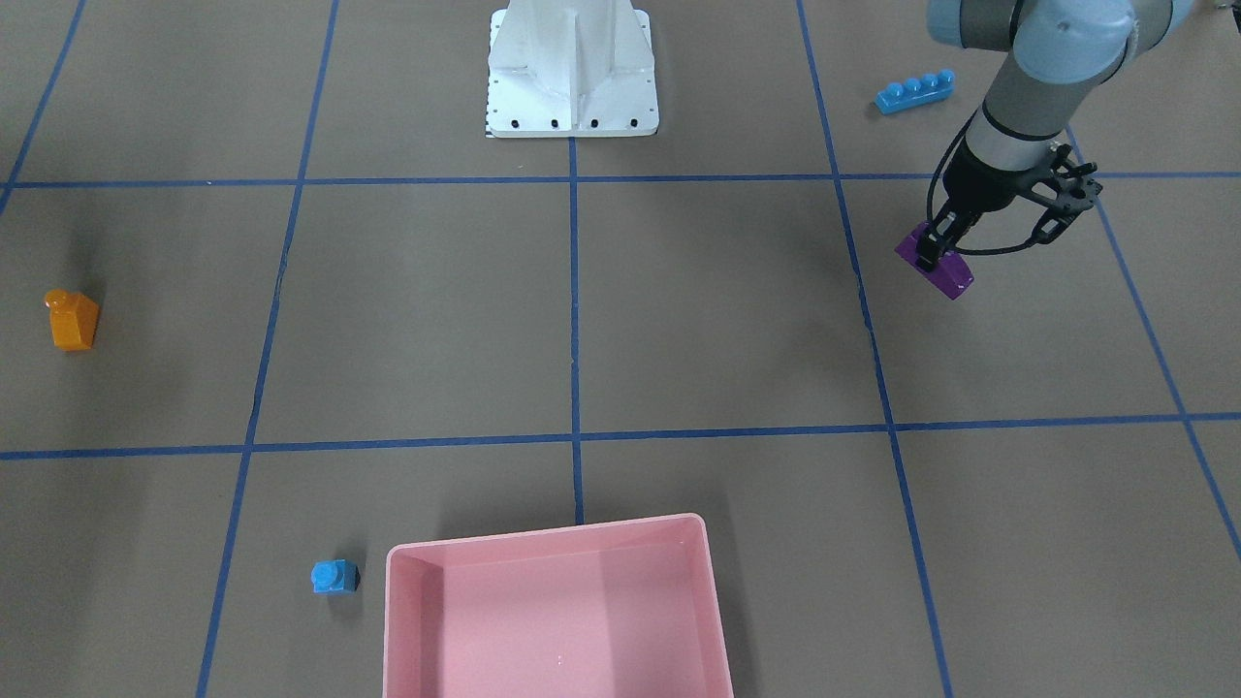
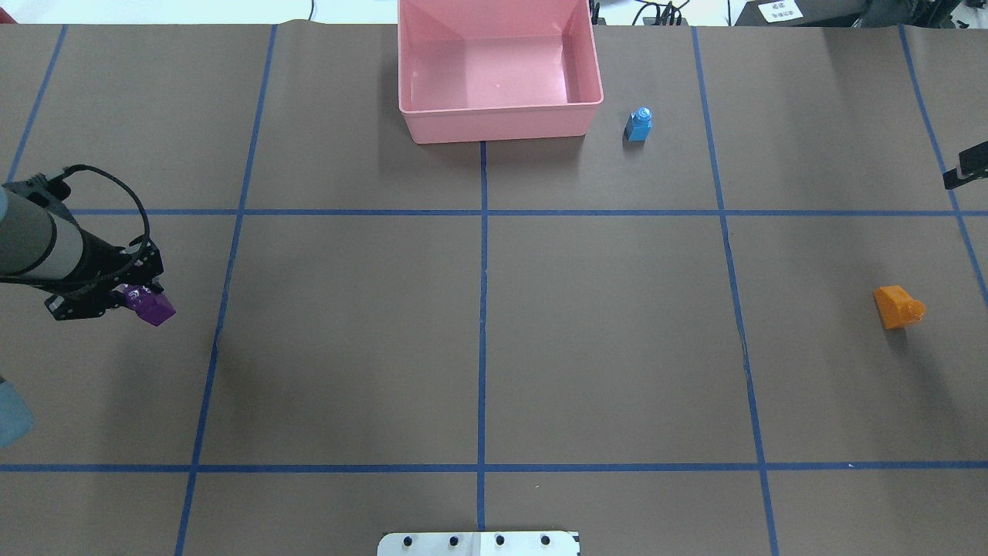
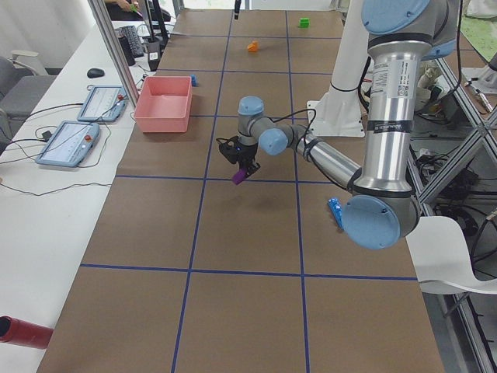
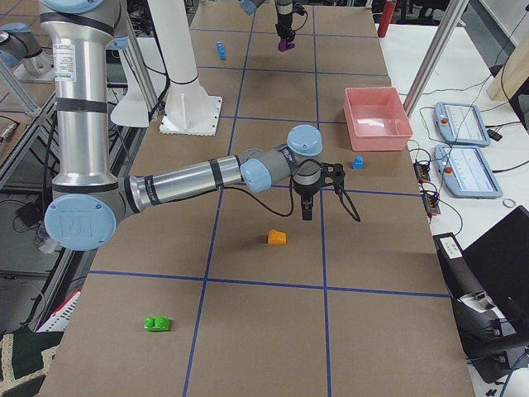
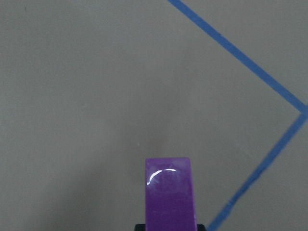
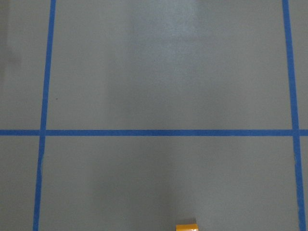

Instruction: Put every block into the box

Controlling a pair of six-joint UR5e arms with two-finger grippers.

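Plastic, hard and glossy, is what the purple block (image 1: pixel 955 279) looks to be; I judge it light and stiff, not fragile, but slick enough to twist or slip out of a shallow pinch; its sloped face offers poor purchase, so the flat opposite sides are the place to take it, and that appears to be how it is taken now; the left gripper (image 1: pixel 938 242) has its fingers (image 1: pixel 926 254) clamped on the block's upper part, with the lower end jutting out below them at a tilt; in the exterior left view the block hangs clear of the surface (image 3: pixel 248 256) with its shadow beneath it, well apart from the box (image 2: pixel 502 123), and none of the blocks lies in the box; the left arm reaches out low from the robot's left side, forearm near level, wrist bent so the fingers point down; the right gripper (image 4: pixel 306 203) hangs pointing down over the surface near the orange block (image 4: pixel 278 237), its arm stretched long and low, and whether its fingers are apart or together I cannot tell; the tiny blue cube (image 2: pixel 638 124) sits near the box and the long blue bar (image 1: pixel 914 91) lies on the surface under the left arm
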